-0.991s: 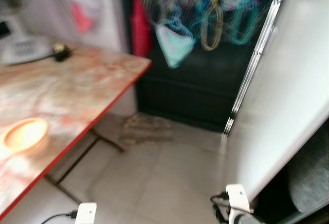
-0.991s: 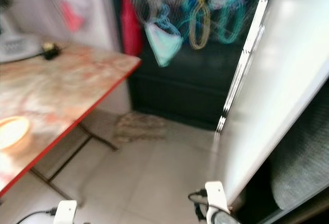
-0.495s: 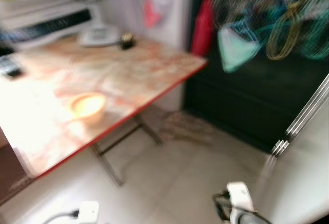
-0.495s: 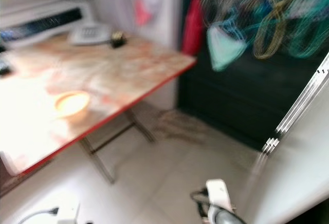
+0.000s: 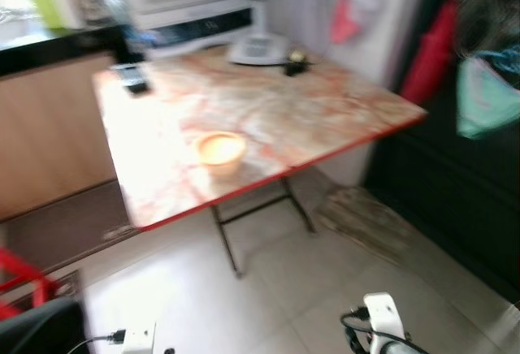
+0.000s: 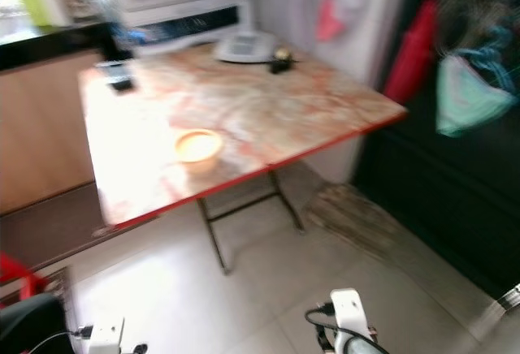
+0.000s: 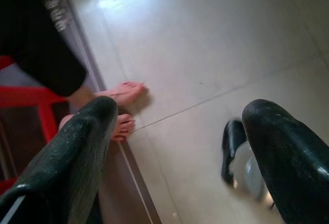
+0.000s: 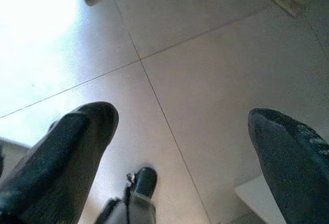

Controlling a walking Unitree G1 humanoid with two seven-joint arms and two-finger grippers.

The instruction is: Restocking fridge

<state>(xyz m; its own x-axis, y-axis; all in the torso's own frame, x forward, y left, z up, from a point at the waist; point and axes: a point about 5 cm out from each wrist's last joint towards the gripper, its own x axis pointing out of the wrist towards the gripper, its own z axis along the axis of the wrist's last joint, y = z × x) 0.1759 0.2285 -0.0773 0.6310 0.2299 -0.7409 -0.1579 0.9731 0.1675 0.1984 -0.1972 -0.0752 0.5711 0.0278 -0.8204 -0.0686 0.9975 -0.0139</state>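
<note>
Table (image 5: 268, 118): marbled cream-and-rust top, red edge, dark metal legs. Bowl (image 5: 221, 148) near table's front edge: pale orange, glowing. Floor (image 5: 268, 289): off-white tiles, thin grey joints. Rug (image 5: 361, 218) by dark cabinet: mottled brown-grey. Red cloth (image 5: 428, 53) and mint-green cloth (image 5: 486, 98) hang at right. Left gripper (image 7: 180, 147) and right gripper (image 8: 180, 147): speckled black fingers.

We see a small orange bowl (image 5: 220, 149) upright on our marbled, red-edged folding table (image 5: 325, 110), near its front edge, blurred, contents unclear.
</note>
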